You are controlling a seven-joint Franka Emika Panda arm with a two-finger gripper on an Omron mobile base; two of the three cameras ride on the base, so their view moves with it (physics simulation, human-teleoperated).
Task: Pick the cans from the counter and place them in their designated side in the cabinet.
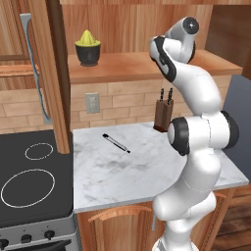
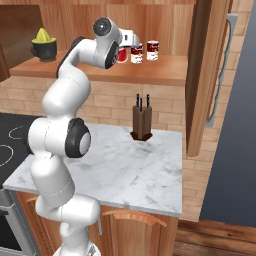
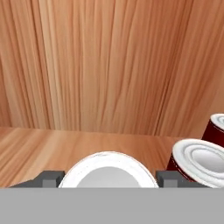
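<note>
**Third can at the shelf, neighbours tight on one side**

Left base view: my own arm blocks the right part of the cabinet shelf (image 1: 122, 66), so the cans and my gripper are behind it. The counter (image 1: 127, 166) carries a pen (image 1: 116, 143) mid-slab and a knife block (image 1: 163, 116) at the back edge; no cans left on it that I can see. Juicer (image 1: 87, 47) sits toward the shelf's left end.

Right base view: my gripper (image 2: 131, 40) is over the shelf's right half, a red can (image 2: 121, 55) partly hidden under it, touching or just above the board, can't tell. Two more cans (image 2: 137, 53) (image 2: 152, 50) stand just beside it toward the right end. Risk: any sideways drift on release or retreat knocks the nearest one over.

Hand view: fingers (image 3: 52, 178) sit either side of a can top (image 3: 107, 170), apparently gripping it; contact is cut off by the frame. Neighbour can (image 3: 199, 159) is very close on the right, another (image 3: 216, 127) behind it. Shelf contact isn't visible, so an early release could drop or tip it.
</note>
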